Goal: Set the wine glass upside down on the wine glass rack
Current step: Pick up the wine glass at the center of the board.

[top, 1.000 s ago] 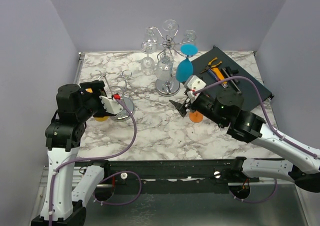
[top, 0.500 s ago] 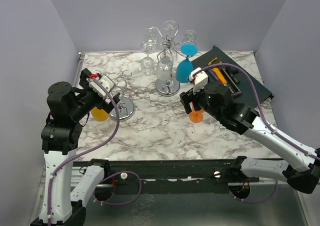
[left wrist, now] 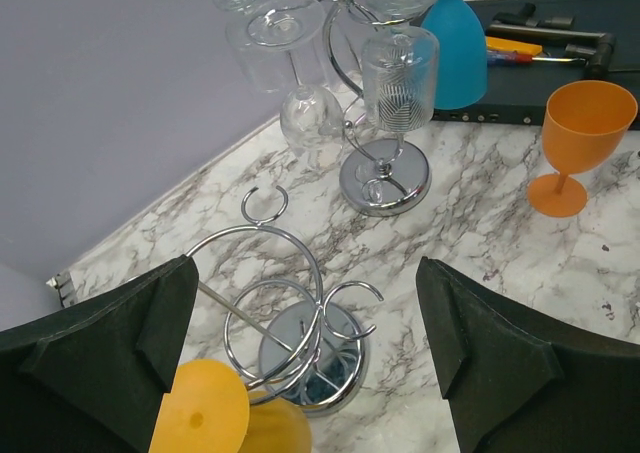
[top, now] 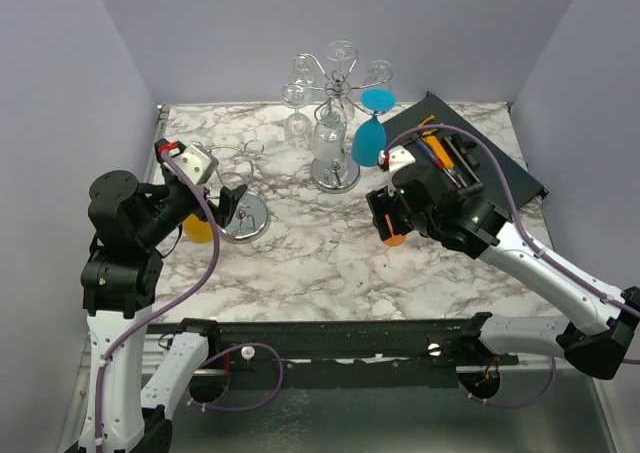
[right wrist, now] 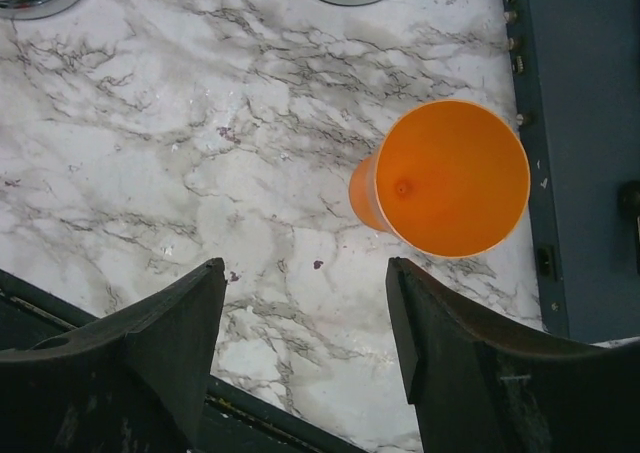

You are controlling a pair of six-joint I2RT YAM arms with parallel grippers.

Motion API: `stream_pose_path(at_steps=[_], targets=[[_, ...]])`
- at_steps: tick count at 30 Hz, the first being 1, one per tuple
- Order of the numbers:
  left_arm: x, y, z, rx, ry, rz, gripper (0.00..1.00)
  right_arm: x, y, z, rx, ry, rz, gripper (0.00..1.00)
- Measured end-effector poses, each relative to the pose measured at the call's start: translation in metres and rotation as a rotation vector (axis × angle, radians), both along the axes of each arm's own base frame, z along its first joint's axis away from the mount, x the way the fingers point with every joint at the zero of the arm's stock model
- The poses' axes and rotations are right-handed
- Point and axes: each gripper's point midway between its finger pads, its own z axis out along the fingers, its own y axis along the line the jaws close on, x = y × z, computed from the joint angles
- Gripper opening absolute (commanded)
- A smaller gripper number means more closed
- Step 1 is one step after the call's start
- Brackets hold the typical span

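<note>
One right end effector (right wrist: 305, 278) — splayed wide, empty — near orange glass (right wrist: 450, 178).

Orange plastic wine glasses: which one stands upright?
The orange plastic wine glass beside the dark tray stands upright; the other orange glass hangs inverted on the small chrome rack.

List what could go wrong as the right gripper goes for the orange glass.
1. The orange glass stands upright, off to one side of the open right gripper rather than between its fingers. Descending without recentring could tip it.
2. It sits right beside the dark tray, so a finger may catch the tray's edge.
3. The small rack already holds a yellow glass, which hanging another there could bump.
</note>
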Motion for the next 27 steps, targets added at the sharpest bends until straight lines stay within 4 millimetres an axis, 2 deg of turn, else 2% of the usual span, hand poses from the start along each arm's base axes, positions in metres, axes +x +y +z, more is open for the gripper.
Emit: stream_pose_path(at_steps=[5,9,14,21,24,27], targets=[[-0.002,-0.001,-0.002,-0.013,0.006,-0.002,0.99,0.012,0.003,-0.022,-0.052,0.024,-0.006,0.65],[-0.008,-0.002,-0.003,-0.020,0.001,-0.010,0.99,0.030,-0.005,-0.041,-0.090,0.034,-0.034,0.62],[-0.016,-0.005,-0.006,-0.022,-0.006,-0.033,0.99,0.049,-0.012,-0.050,-0.091,0.019,-0.061,0.56],[-0.020,-0.007,-0.008,-0.025,-0.008,-0.045,0.99,0.047,-0.008,-0.078,-0.098,0.047,-0.026,0.35],[-0.021,-0.009,-0.009,-0.039,0.003,-0.053,0.99,0.045,-0.006,-0.088,-0.103,0.069,-0.016,0.18],[-0.024,-0.012,-0.015,-0.052,0.019,-0.070,0.99,0.045,-0.004,-0.087,-0.092,0.069,-0.011,0.06]])
